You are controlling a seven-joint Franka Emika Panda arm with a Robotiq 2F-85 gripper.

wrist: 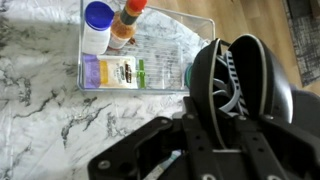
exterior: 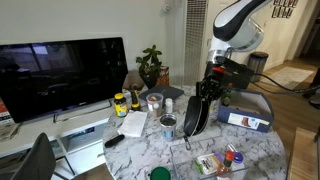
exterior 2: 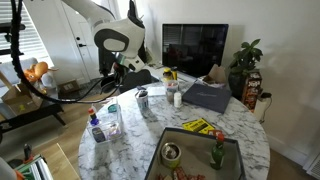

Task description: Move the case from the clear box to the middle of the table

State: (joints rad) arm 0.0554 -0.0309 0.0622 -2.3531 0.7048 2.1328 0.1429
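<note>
Here, the gripper [exterior: 205,92] is clamped on the upper end of the black case [exterior: 194,114], which hangs end-down above the table [exterior: 140,150], outside the clear box [wrist: 175,45] near the table's edge. The smooth, rigid shell looks light but apt to swing, so a grip across its narrow width seems best. The box holds a blue-capped bottle [wrist: 97,25], an orange-capped bottle [wrist: 125,22] and flat labelled packets [wrist: 118,72].

I can't read any words here. In front of my gripper [wrist: 222,100], a packet [wrist: 120,72] in the clear box [wrist: 170,40] has a purple and green label with print on it. The print is too tiny and blurry to read.
</note>
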